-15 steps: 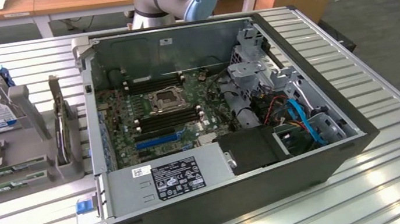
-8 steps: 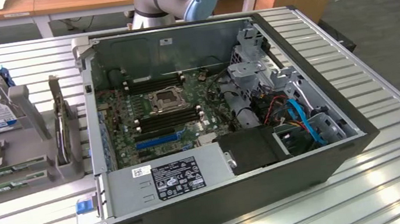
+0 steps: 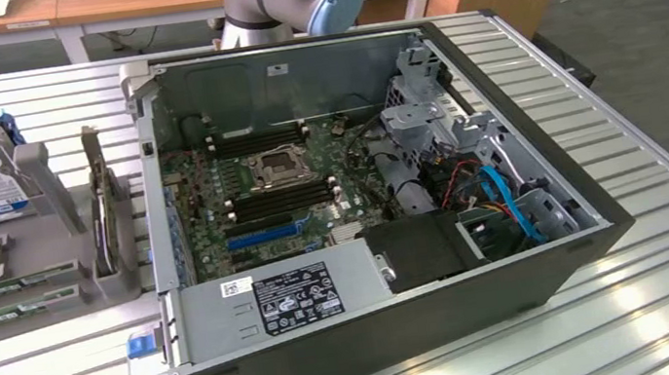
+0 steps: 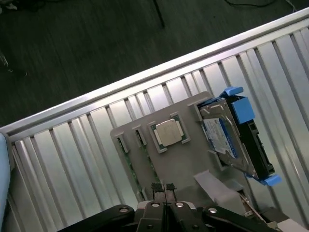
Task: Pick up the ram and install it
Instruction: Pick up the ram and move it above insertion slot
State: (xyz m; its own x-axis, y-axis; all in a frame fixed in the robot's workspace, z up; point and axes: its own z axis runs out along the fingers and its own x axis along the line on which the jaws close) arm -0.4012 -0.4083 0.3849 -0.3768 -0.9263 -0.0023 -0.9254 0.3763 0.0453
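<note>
pincer (image 4: 164, 189) fingers pressed together, gripping nothing, hovering over the grey holder (image 4: 186, 162) near the processor chip (image 4: 169, 132). ram (image 3: 22, 282) lies in a holder slot, at the exterior view's left of the open PC case (image 3: 334, 374).

ram (image 3: 20, 282) (image 4: 131, 169), long narrow green circuit-board stick with pale label patches, seated lengthwise in a narrow slot at the edge of the grey holder tray (image 3: 47, 189), second ram stick (image 3: 5, 313) parallel in the slot just beside it, both at the exterior view's left of the open computer case (image 3: 372, 359)
</note>
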